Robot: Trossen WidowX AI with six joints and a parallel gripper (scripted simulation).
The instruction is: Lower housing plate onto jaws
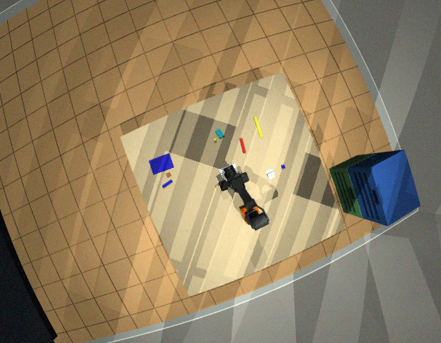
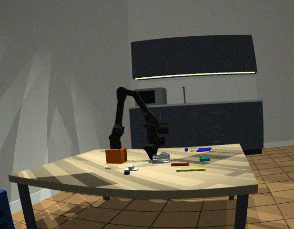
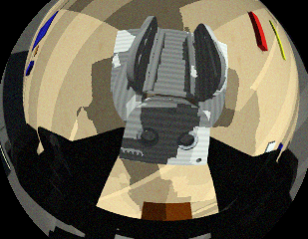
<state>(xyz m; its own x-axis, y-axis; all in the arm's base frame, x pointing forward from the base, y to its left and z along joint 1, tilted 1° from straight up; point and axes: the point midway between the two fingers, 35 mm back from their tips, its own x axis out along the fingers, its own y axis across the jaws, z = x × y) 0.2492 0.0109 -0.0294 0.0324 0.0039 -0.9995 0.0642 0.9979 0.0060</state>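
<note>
The grey housing plate [image 3: 163, 119] lies across the near end of the grey base [image 3: 219, 50], with its two round holes facing me. Dark round shapes fill both holes; I cannot tell how far the stubs enter them. My gripper [image 3: 165, 137] [image 2: 151, 159] is shut on the plate, one black finger at each side edge, low over the table. The left jaw [image 3: 145, 57] and right jaw [image 3: 208, 62] stand upright and apart beyond the plate. Their pins and the plate's underside are hidden. In the top view the arm covers most of the assembly.
A red bar [image 1: 242, 145] [image 2: 179, 164] and yellow bar [image 1: 258, 127] [image 2: 190, 170] lie beyond the assembly. A white stepped piece [image 1: 269, 174] [image 2: 131, 168] and blue cube [image 1: 282, 166] [image 2: 126, 172] lie to one side; a blue sheet [image 1: 161, 163] lies on the other.
</note>
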